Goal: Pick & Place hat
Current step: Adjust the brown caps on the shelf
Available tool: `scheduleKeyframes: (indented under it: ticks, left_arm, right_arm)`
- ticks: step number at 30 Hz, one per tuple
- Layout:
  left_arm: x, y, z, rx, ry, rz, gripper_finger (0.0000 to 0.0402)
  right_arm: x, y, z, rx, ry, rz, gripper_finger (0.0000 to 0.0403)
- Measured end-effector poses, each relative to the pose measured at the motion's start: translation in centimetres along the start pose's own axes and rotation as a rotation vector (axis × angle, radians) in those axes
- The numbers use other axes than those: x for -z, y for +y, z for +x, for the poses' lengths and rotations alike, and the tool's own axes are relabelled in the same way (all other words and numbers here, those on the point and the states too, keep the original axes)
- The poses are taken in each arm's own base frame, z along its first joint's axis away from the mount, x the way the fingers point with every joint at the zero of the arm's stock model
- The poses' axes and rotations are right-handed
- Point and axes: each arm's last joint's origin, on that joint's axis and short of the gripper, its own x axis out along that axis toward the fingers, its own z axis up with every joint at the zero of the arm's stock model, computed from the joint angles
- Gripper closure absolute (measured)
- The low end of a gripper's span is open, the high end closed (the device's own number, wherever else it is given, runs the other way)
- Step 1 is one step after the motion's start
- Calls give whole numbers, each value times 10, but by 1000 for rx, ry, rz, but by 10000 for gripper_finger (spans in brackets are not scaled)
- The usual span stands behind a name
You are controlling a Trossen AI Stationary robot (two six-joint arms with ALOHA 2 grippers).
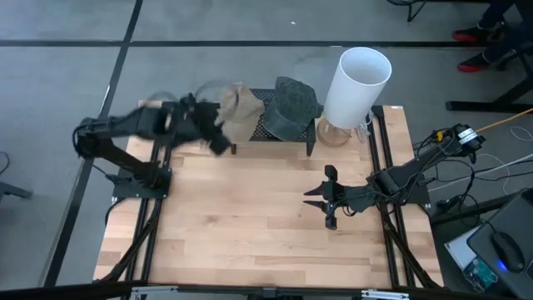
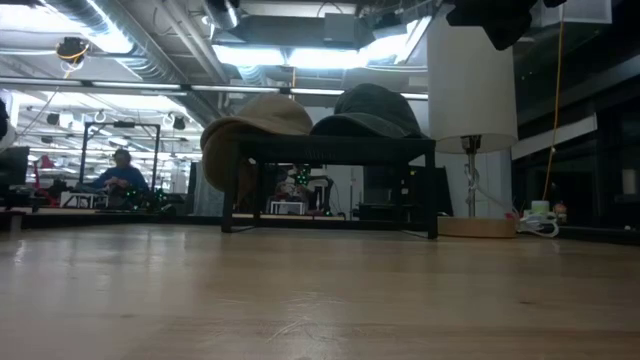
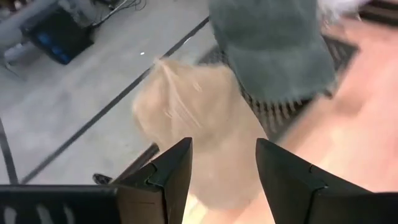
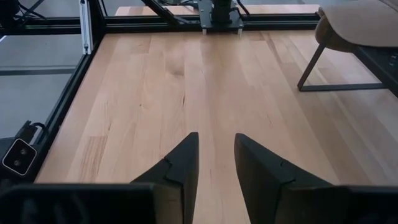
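Observation:
A tan hat (image 1: 238, 108) lies on the left end of a black mesh rack (image 1: 291, 132) and droops over its edge (image 2: 222, 150). Beside it on the rack sits a dark grey hat (image 1: 293, 104). My left gripper (image 1: 220, 138) hovers open just left of the tan hat. In the left wrist view its fingers (image 3: 224, 149) stand apart, and the tan hat (image 3: 199, 118) and the grey hat (image 3: 273, 43) lie beyond them. My right gripper (image 1: 326, 198) waits open over the table's right half, with only bare wood between its fingers (image 4: 216, 140).
A tall white lamp (image 1: 358, 83) on a round wooden base stands right of the rack at the far edge. The rack's legs (image 2: 432, 195) stand on the wooden table (image 1: 250, 225), whose middle and near part lie bare. A person (image 2: 120, 175) sits in the room behind.

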Motion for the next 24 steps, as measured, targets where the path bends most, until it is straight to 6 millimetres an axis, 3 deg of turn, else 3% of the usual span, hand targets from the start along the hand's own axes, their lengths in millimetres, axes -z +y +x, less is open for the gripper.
scheduleKeyframes:
  ticks: [7,13,18,24]
  left_arm:
    - [94,-48,-13,-5,-65,194,231]
    - [168,-73,3,16,-37,378,231]
    - [198,-80,19,-72,-130,476,231]
    - [211,-83,37,-197,-222,540,231]
  right_arm:
    - [0,0,0,0,1,0,299]
    - [0,0,0,0,0,0,299]
    - [0,0,0,1,0,1,299]
    - [0,0,0,9,-3,3,299]
